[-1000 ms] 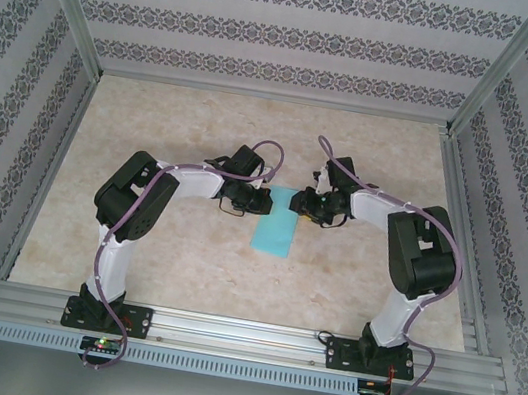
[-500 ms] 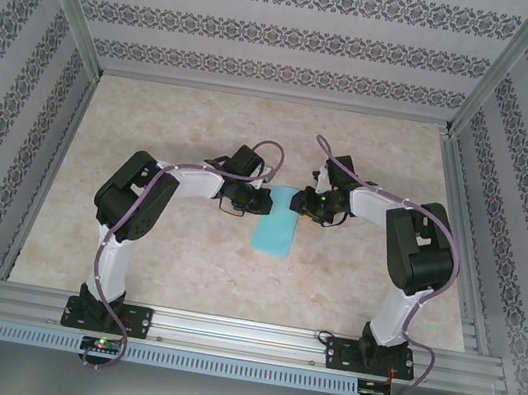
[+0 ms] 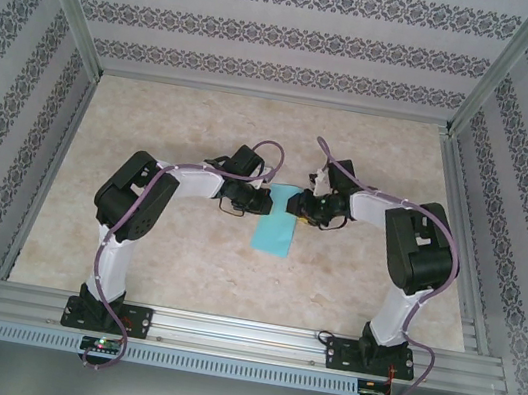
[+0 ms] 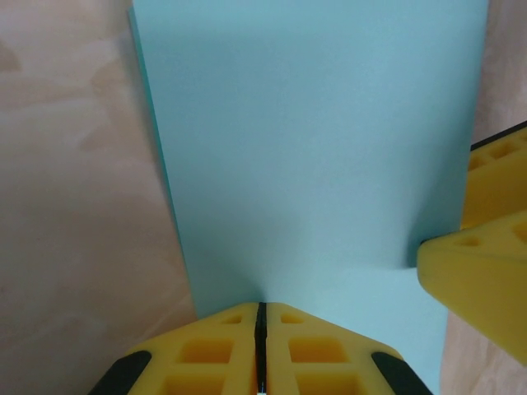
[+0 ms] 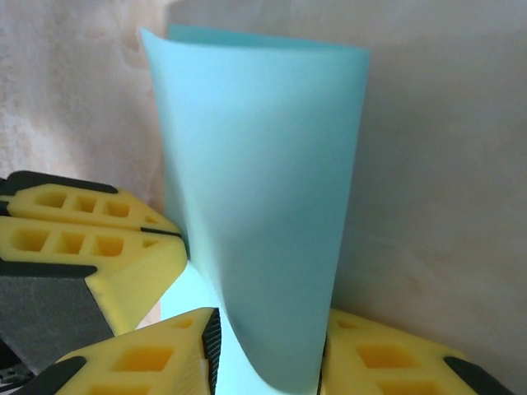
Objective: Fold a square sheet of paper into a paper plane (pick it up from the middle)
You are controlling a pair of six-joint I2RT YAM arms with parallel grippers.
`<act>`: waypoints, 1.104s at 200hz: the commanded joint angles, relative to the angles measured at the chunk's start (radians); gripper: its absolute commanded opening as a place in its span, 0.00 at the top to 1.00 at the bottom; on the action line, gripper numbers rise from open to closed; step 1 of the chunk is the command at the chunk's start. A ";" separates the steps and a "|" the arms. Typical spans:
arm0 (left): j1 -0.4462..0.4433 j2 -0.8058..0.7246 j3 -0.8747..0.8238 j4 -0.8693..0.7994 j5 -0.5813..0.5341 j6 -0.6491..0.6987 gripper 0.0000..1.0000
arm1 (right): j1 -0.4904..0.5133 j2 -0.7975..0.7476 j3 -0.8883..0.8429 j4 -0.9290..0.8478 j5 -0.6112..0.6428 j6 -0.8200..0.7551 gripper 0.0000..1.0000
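The square sheet of paper [image 3: 276,230] is turquoise and lies mid-table as a narrow strip, doubled over. In the right wrist view the sheet [image 5: 263,164] curls up in a rounded loop, and my right gripper [image 5: 268,366] is partly open around the base of that loop, still closing. My left gripper [image 4: 260,309] is shut, its joined tips resting on the flat sheet [image 4: 313,148] with nothing between them. From above, the left gripper [image 3: 265,201] and the right gripper [image 3: 296,206] face each other across the strip's far end. The paper plane is out of view.
The marble-patterned table [image 3: 160,271] is boxed in by patterned walls [image 3: 281,33] and aluminium posts. A metal rail [image 3: 241,336] with both arm bases runs along the near edge. The other gripper's yellow fingers [image 4: 482,255] stand close beside the left one.
The right gripper has edged slightly left over the sheet's far end. The left arm and the strip on the table have not visibly moved.
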 commanded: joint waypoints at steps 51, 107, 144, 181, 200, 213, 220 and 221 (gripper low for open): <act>0.007 0.056 -0.052 -0.155 -0.061 0.006 0.88 | 0.012 -0.085 -0.083 0.090 -0.077 0.019 0.73; 0.007 0.004 -0.035 -0.155 -0.012 -0.008 0.84 | 0.004 -0.096 -0.113 0.140 -0.096 0.043 0.89; 0.007 -0.080 -0.012 -0.174 0.009 -0.022 0.75 | 0.003 -0.100 -0.121 0.153 -0.118 0.056 0.97; 0.016 -0.193 0.002 -0.243 -0.037 -0.007 0.57 | 0.008 -0.134 -0.144 0.206 -0.169 0.118 1.00; 0.037 -0.252 -0.014 -0.274 -0.083 -0.002 0.49 | 0.019 -0.159 -0.162 0.254 -0.200 0.176 1.00; 0.054 -0.295 -0.040 -0.271 -0.089 -0.015 0.45 | 0.026 -0.176 -0.177 0.297 -0.219 0.220 1.00; 0.063 -0.317 -0.056 -0.262 -0.085 -0.022 0.42 | 0.030 -0.188 -0.183 0.318 -0.225 0.243 1.00; 0.064 -0.321 -0.059 -0.262 -0.084 -0.024 0.42 | 0.031 -0.190 -0.185 0.322 -0.227 0.250 1.00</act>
